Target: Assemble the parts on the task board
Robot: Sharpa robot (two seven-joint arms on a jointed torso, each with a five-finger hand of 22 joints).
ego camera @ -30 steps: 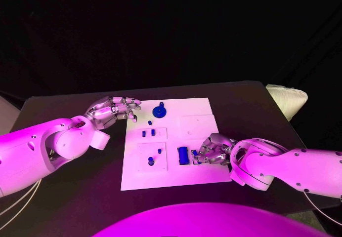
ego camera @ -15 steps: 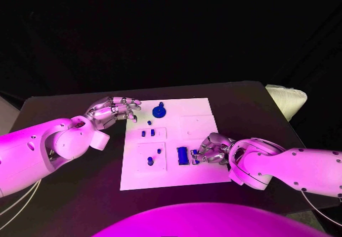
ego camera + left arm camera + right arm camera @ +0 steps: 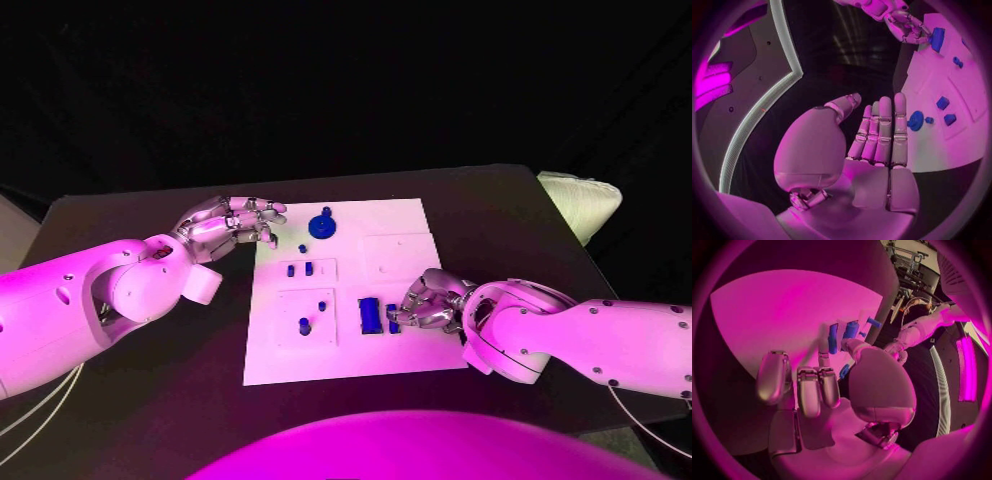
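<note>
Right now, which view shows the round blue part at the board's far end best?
Head view: the round part lies unobstructed on the board, near the left hand. Left wrist view shows it close, just beside that hand's fingers. In the right wrist view I can't pick it out.

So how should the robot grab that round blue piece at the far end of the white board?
Probably from straight above, pinching the round blue piece across its rim. It lies flat on the task board, so its sides give little to hold. The left hand hovers right beside it, empty, and looks best placed.
</note>
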